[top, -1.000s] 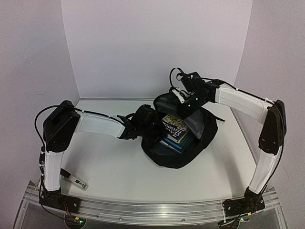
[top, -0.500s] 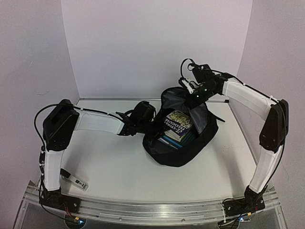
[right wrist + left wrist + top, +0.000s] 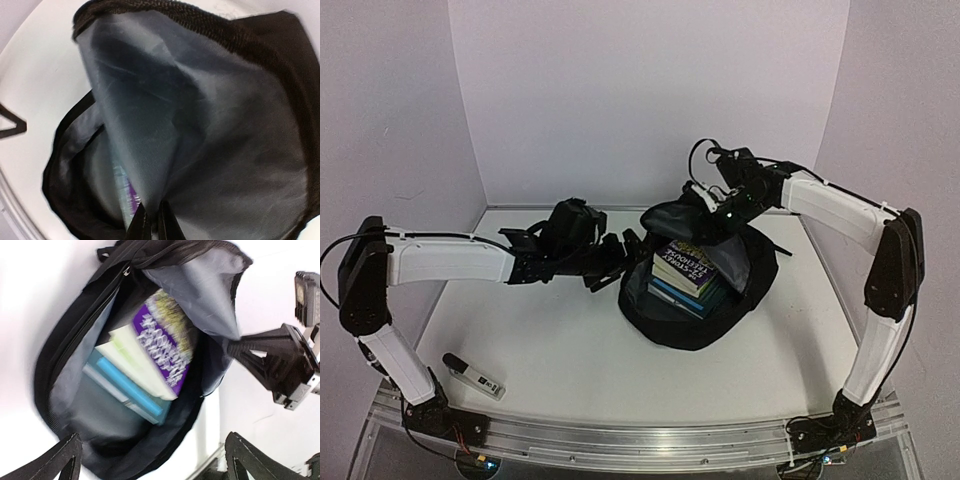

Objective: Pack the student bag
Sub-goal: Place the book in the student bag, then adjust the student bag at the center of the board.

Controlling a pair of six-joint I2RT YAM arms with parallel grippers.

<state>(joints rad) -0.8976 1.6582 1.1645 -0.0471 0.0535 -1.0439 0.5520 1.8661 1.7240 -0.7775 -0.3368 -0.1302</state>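
Top external view: a small pen-like thing (image 3: 473, 374) is lying near the table's (image 3: 570, 370) front edge. Farther back, the left hand (image 3: 620, 260) is gaping open, empty, beside the backpack (image 3: 690, 335), which is sitting mid-table holding books (image 3: 682, 272). The right hand (image 3: 708, 205) is pinching its raised flap (image 3: 670, 213).

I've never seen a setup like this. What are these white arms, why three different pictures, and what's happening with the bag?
These are two robot arms bolted to a white table. One picture looks down from above; the other two come from a camera on each wrist, so they are close-ups. A black student bag lies open on the table with books stacked inside. The right end effector, a two-finger pincer, pinches the bag's flap and holds it up. The left end effector is open beside the bag's mouth, holding nothing. A small pen-like object lies near the left arm's base.
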